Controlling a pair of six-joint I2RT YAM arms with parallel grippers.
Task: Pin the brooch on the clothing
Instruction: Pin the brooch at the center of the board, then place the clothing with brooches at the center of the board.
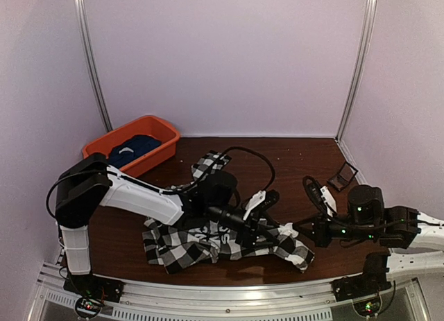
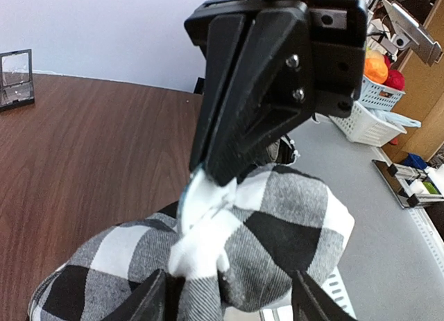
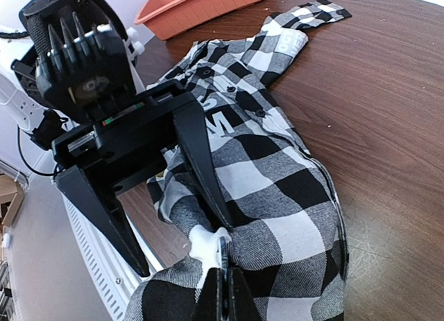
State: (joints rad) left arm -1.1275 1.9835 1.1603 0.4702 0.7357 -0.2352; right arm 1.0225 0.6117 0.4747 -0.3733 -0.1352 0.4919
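Observation:
The black-and-white checked clothing [image 1: 187, 245] lies crumpled on the brown table near the front edge, its lettered panel facing up. My right gripper [image 3: 223, 288] is shut on the brooch [image 3: 223, 255], a thin blue disc seen edge-on and pressed against a raised fold of the shirt beside a white bunched patch [image 3: 207, 236]. My left gripper [image 2: 230, 304] is open, its two fingers standing apart on either side of that same fold. In the left wrist view the right gripper [image 2: 208, 179] comes down from above with the brooch [image 2: 182, 196] at its tip.
An orange bin [image 1: 161, 130] at the back left holds a dark navy garment [image 1: 132, 149]. A small open black case [image 1: 342, 175] sits at the back right. The metal front rail [image 1: 229, 293] runs just below the shirt. White walls close in three sides.

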